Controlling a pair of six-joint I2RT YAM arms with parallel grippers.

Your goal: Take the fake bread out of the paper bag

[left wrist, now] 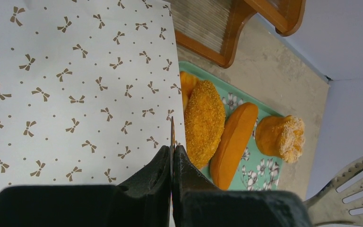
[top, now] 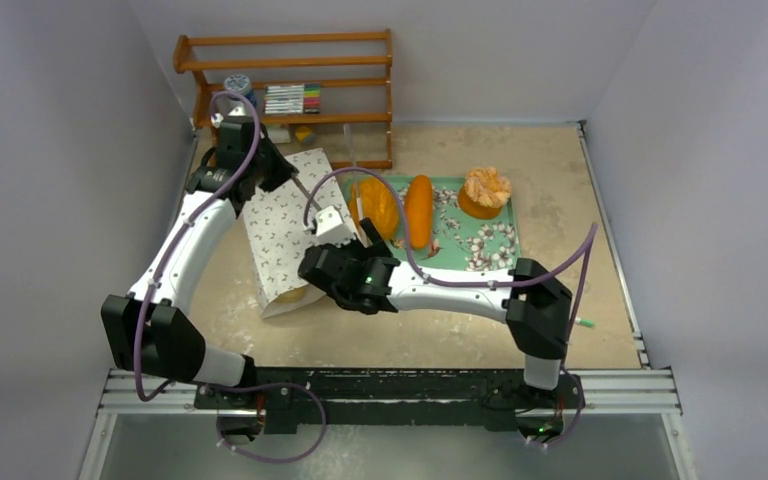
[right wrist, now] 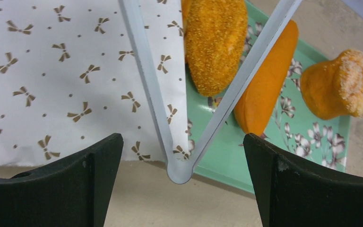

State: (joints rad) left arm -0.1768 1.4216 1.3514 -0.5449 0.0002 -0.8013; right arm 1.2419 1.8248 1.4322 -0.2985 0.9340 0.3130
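Observation:
The white paper bag [top: 285, 232] with small brown bows lies flat on the table, left of the green floral tray [top: 480, 250]. On the tray lie a lumpy loaf [top: 378, 207], a smooth loaf [top: 418, 210] and a ruffled pastry [top: 485, 188]. Another orange piece [left wrist: 187, 82] peeks out behind the lumpy loaf. My left gripper [left wrist: 172, 153] is shut on one arm of the grey tongs at its far end. My right gripper [right wrist: 183, 139] is open, its jaws on either side of the hinge of grey tongs [right wrist: 149, 90], apart from them.
A wooden shelf [top: 290, 90] with markers stands at the back left. The tongs' slotted end [left wrist: 350, 189] shows in the left wrist view. The bag's near end [top: 293, 293] shows tan. Grey walls close in the table on three sides.

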